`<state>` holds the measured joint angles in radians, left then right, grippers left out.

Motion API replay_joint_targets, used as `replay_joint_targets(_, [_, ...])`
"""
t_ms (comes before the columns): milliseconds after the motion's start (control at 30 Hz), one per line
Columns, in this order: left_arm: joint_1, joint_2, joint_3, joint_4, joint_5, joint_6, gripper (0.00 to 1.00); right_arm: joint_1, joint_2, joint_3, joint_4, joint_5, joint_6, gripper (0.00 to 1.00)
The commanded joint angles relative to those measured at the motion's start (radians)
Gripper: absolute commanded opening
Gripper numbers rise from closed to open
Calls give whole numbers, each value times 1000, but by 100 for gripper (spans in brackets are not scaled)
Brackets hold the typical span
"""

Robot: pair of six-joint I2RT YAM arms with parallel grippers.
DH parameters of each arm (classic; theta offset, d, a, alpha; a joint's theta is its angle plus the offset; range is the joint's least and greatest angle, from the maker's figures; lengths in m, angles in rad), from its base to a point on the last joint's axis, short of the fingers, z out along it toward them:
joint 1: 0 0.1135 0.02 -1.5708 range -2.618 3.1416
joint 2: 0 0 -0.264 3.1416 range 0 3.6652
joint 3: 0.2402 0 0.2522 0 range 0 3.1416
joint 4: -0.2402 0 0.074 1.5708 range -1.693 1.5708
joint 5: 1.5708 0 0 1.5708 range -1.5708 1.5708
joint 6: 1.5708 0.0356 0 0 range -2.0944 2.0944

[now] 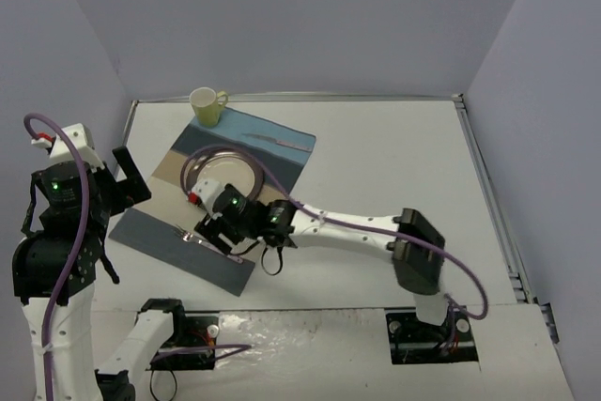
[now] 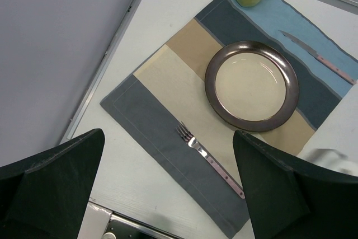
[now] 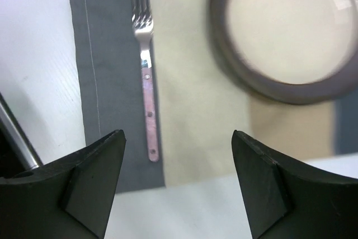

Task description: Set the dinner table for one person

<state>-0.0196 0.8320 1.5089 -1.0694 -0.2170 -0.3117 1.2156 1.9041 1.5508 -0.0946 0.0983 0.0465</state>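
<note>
On the white dinner table [image 1: 394, 166] lies a blue-and-beige striped placemat [image 1: 282, 161]. It carries a dark-rimmed cream plate [image 2: 251, 85], a fork [image 3: 146, 99] on its dark grey stripe and a knife [image 2: 319, 57] on its blue stripe. A pale green mug [image 1: 207, 105] stands at the mat's far corner. My right gripper [image 3: 178, 138] hangs open over the mat's near end, with the fork's handle lying free just left of centre between the fingers. My left gripper [image 2: 168, 138] is open and empty, held high over the table's left side.
Metal edge rails [image 1: 488, 185] run along the table's sides, and grey walls close in behind and on both sides. The right arm [image 1: 357, 227] stretches low across the table's near middle, its purple cable [image 1: 202, 161] looping over the plate.
</note>
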Motion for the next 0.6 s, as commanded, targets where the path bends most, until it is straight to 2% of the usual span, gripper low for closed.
replay_joint_targets(0, [0,-17,22,52,45,26,97,-92,-315,-151,33,187,12,76])
replay_joint_targets(133, [-1,-39,-6,72,87,33,97,-227,-540,-319,57,226,48,80])
replay_joint_targets(367, [-2,-76,-77,66,121,31,97,-461,-833,-541,62,262,131,84])
replay_joint_targets(567, [0,-139,-111,67,106,39,97,-561,-1109,-672,57,369,195,98])
